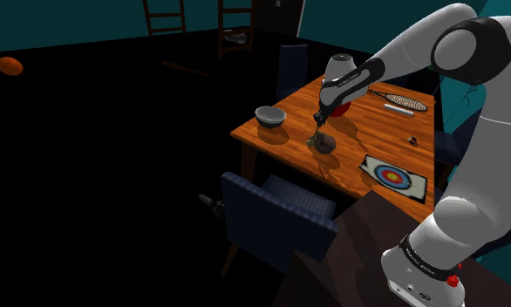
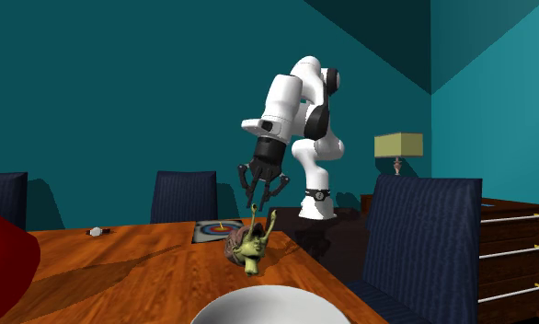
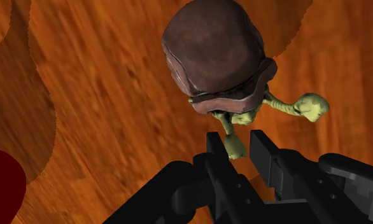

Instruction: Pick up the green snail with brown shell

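A home dining room: teal walls (image 2: 120,92), a wooden table (image 1: 367,144) edged by blue upholstered chairs (image 2: 424,239), a shaded lamp (image 2: 398,147) on a dresser (image 2: 511,239).

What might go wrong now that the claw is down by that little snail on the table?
1. The claw straddles only a thin eye stalk of the snail, not its wide brown shell. So narrow a hold may slip, or let the snail swing.
2. The fingers stand apart, with the stalk nearer one of them. Closing might tip the snail on the table instead of clasping it.
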`<action>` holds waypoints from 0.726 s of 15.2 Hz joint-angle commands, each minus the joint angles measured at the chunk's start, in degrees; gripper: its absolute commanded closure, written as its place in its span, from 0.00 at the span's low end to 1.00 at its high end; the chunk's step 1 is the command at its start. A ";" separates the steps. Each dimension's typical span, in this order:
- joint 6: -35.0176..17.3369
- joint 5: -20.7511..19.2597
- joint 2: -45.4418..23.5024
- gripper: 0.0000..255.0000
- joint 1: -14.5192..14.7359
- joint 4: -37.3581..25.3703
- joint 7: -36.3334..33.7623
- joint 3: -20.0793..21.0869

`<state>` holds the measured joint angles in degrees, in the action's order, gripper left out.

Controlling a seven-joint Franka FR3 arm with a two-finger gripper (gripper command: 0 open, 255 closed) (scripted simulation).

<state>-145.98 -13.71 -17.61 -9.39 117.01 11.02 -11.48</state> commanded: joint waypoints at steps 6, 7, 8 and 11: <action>3.96 0.32 2.81 1.00 0.08 -1.18 0.89 0.08; 4.62 0.37 3.26 1.00 0.09 -1.41 1.04 0.10; 5.29 0.42 3.69 1.00 0.11 -1.66 1.18 0.12; 7.30 0.58 4.93 1.00 0.17 -2.46 1.61 0.17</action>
<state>-139.48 -13.20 -13.07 -9.26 115.03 12.49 -11.36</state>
